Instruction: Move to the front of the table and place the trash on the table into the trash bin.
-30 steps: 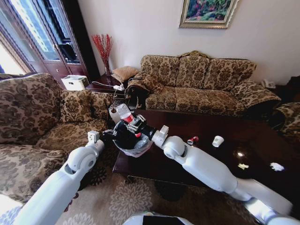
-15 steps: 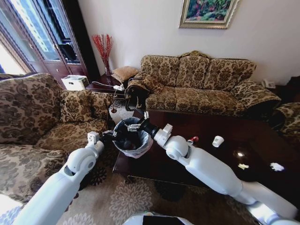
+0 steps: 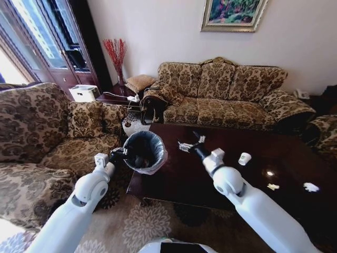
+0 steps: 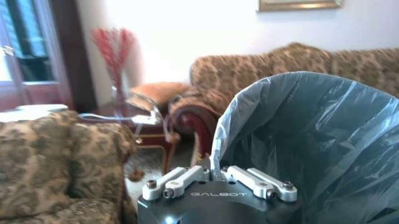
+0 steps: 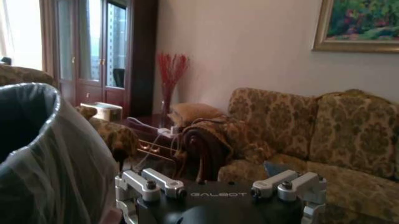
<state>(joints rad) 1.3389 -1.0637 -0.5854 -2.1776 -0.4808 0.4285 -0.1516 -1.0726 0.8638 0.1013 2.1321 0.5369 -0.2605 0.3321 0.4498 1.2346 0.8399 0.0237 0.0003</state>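
Observation:
My left gripper (image 3: 117,154) is shut on the rim of the trash bin (image 3: 143,152), a round basket lined with a grey bag, and holds it beside the left end of the dark glossy table (image 3: 179,174). The left wrist view has the fingers (image 4: 187,176) pinching the bag's edge (image 4: 311,140). My right gripper (image 3: 185,143) hovers open and empty above the table, just right of the bin. Trash lies on the right half of the table: a white paper cup (image 3: 244,158) and two white paper scraps (image 3: 273,186) (image 3: 311,187).
A patterned armchair (image 3: 31,132) stands at the left and a long sofa (image 3: 226,95) behind the table. A small side table (image 3: 118,95) with cables sits in the corner. Patterned carpet (image 3: 147,221) lies in front of the table.
The right gripper held a clear bottle over the bin, dipped into it, then drew back right over the table, open and empty. The left gripper kept hold of the bin.

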